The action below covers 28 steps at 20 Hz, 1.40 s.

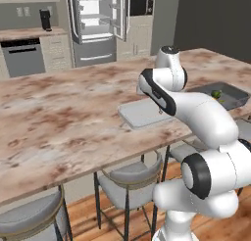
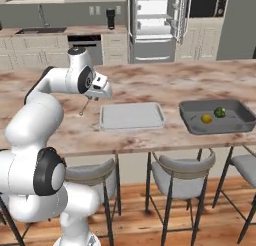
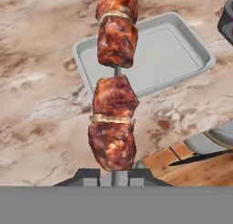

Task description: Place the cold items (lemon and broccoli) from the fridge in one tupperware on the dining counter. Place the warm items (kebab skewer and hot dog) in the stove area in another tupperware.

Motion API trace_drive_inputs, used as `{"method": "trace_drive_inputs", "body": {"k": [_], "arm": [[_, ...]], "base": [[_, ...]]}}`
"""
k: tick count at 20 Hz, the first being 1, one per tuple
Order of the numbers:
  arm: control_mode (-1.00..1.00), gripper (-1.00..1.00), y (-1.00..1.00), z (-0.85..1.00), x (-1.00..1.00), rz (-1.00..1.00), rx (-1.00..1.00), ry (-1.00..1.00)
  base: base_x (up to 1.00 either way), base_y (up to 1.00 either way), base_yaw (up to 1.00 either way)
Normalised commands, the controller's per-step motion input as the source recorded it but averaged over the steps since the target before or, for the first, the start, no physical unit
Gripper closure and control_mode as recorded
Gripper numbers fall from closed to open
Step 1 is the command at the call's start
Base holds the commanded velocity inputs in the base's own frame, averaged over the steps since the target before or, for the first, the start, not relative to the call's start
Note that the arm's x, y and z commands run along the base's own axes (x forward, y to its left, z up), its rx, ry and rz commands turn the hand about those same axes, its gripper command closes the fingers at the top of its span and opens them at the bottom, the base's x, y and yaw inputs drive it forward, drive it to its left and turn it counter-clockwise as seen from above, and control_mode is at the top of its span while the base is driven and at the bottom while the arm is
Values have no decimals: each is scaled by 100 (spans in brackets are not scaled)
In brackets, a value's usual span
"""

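While hanging over the marble, with the cold half looking done:
kebab skewer (image 3: pixel 113 89): clamped at its near end, meat chunks running straight out along the hand's line of sight, tip already out of frame past the far rim of the tray in the hand view
gripper (image 2: pixel 101 91): jaws pinched together on the skewer stick, hovering above the dining counter (image 2: pixel 150 80), just off the tray's left short end in the right base view
another tupperware (image 2: pixel 132 115): light grey, nothing in it yet, lying ahead of the pincer along the skewer's long axis, so probably just a push forward and down
one tupperware (image 2: pixel 217 116): dark grey, further right, well apart from the pincer
lemon (image 2: pixel 206 118) and broccoli (image 2: pixel 219 112): sitting side by side inside that one
fridge (image 2: pixel 157 25): doors open at the back
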Motion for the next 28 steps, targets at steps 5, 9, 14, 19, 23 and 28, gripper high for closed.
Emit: {"method": "trace_drive_inputs", "body": {"k": [5, 9, 14, 19, 23, 28], "arm": [[100, 100, 0, 0, 0, 0, 0, 0], [100, 100, 0, 0, 0, 0, 0, 0], [100, 100, 0, 0, 0, 0, 0, 0], [100, 100, 0, 0, 0, 0, 0, 0], [-100, 100, -7, -7, 49, 21, 12, 1], [-100, 100, 0, -31, 94, 78, 2, 4]], "base": [[51, -79, 22], [63, -49, 49], [64, -40, 53], [80, -39, 29], [46, -17, 14], [0, 0, 0]]}}
